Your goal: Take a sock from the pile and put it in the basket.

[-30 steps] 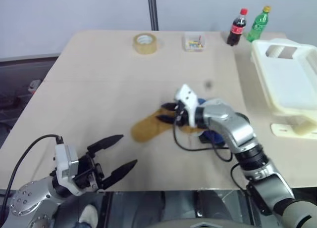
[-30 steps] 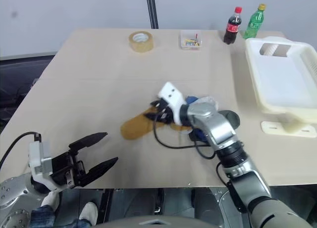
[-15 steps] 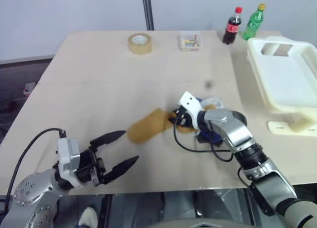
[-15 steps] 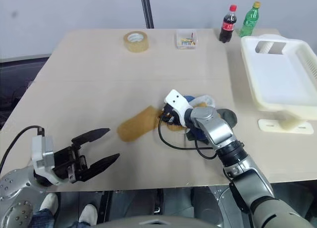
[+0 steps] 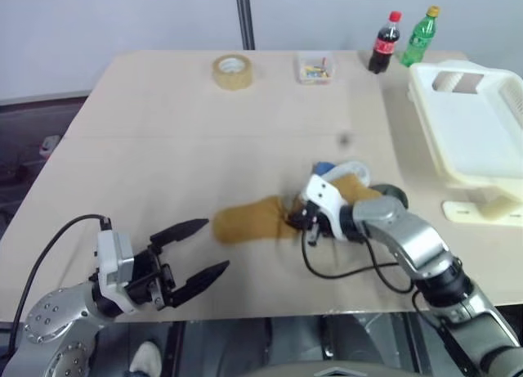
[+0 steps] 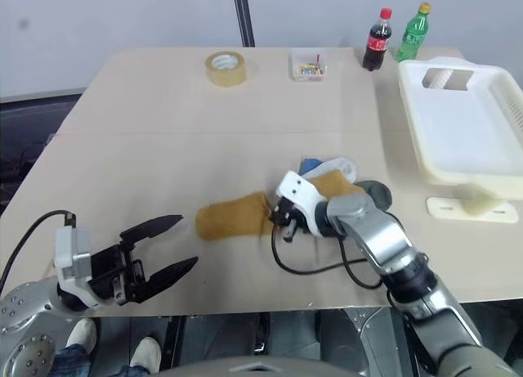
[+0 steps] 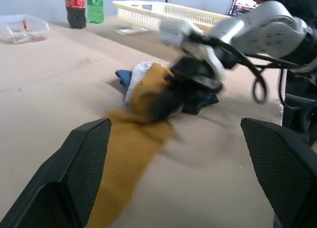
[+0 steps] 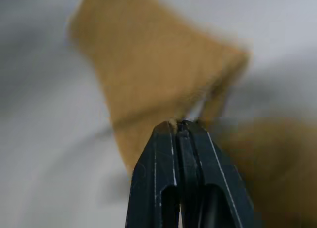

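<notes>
Two grippers over table [image 5: 163,132]. Head views: right gripper [image 5: 296,219] pinched on mustard sock [image 5: 249,219], sock flat at pile [image 5: 347,181] edge; left gripper [image 5: 192,250] spread wide, empty, near front edge. Basket [image 5: 470,127] well apart, far right.
Left wrist view: sock [image 7: 131,149] stretches between wide fingers [image 7: 74,173].
Right wrist view: fingers [image 8: 166,173] pressed together, fabric [image 8: 148,74] nipped at tips.

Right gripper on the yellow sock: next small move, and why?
Probably open and let go. The right gripper is shut on the mustard sock, which lies stretched on the table with one end at the pile. Opening should free the gripper for a new hold.
</notes>
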Available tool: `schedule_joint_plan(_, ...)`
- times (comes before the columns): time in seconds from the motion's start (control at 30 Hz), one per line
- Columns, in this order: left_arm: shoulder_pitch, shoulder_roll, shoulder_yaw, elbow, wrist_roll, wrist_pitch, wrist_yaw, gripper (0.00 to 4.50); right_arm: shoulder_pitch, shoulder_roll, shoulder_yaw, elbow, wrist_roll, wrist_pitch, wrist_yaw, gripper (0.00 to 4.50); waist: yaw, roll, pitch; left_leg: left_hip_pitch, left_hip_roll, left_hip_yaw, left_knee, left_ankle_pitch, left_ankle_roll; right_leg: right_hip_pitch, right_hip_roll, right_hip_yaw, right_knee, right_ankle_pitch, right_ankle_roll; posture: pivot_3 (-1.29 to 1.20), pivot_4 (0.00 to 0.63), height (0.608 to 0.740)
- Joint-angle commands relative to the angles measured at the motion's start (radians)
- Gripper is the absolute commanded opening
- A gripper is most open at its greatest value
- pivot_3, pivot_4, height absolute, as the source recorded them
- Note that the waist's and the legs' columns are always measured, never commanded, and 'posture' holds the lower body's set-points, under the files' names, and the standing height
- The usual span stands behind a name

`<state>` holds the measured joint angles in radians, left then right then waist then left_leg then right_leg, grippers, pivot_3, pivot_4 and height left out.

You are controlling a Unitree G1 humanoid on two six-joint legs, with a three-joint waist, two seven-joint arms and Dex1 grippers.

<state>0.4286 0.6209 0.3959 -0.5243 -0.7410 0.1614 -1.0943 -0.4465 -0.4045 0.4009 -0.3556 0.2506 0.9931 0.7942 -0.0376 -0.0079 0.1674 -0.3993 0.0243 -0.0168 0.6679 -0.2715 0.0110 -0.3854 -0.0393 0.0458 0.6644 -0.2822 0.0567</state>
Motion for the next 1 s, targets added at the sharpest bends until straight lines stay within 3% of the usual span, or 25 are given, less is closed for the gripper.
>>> schedule_joint_plan(0.03, 0.009, 0.004, 0.016, -0.021, -0.019, -0.006, -0.007, 4.50, 0.044, -0.056, -0.014, -0.070, 0.036, 0.084, -0.008, 0.06, -0.001, 0.000, 0.000, 0.000, 0.000, 0.000, 0.000, 0.000, 0.000, 0.000, 0.000, 0.000, 0.000, 0.000, 0.000, 0.00, 0.150, 0.740)
schedule_joint_plan(0.2, 0.005, 0.013, 0.017, -0.016, -0.024, 0.001, -0.011, 4.50, 0.114, -0.137, -0.036, -0.127, 0.061, 0.086, -0.019, 0.06, 0.006, -0.002, -0.001, 0.002, 0.000, 0.000, 0.001, 0.000, 0.000, 0.002, 0.000, -0.001, -0.001, 0.000, 0.000, 0.00, 0.150, 0.740)
schedule_joint_plan(0.23, 0.002, 0.015, 0.016, -0.013, -0.024, 0.002, -0.012, 4.50, 0.118, -0.133, -0.048, -0.128, 0.069, 0.087, -0.030, 0.32, 0.006, -0.002, -0.002, 0.002, -0.001, 0.000, 0.001, 0.000, 0.000, 0.002, 0.000, -0.001, -0.001, 0.000, 0.000, 0.00, 0.150, 0.740)
schedule_joint_plan(0.4, -0.017, 0.021, -0.002, -0.003, -0.022, 0.010, -0.022, 4.50, 0.103, -0.092, -0.034, -0.109, 0.089, 0.080, -0.067, 2.09, 0.005, -0.003, -0.002, 0.003, 0.000, -0.001, 0.001, 0.000, 0.000, 0.004, 0.000, -0.001, -0.001, 0.000, 0.000, 0.00, 0.150, 0.740)
schedule_joint_plan(0.57, -0.035, 0.028, -0.001, 0.009, -0.024, 0.016, -0.028, 4.50, 0.057, 0.005, 0.007, -0.056, 0.089, 0.101, -0.118, 4.45, -0.004, -0.004, -0.003, 0.005, 0.002, 0.000, 0.001, 0.000, 0.000, 0.005, 0.003, 0.000, -0.001, 0.000, 0.000, 0.00, 0.150, 0.740)
schedule_joint_plan(1.0, -0.040, 0.017, -0.008, 0.014, -0.015, 0.012, -0.028, 4.50, -0.093, 0.192, 0.090, 0.148, 0.074, 0.051, -0.150, 4.45, -0.006, -0.003, -0.003, 0.005, 0.003, 0.000, 0.001, 0.000, 0.000, 0.004, 0.004, 0.000, 0.000, 0.000, 0.000, 0.00, 0.150, 0.740)
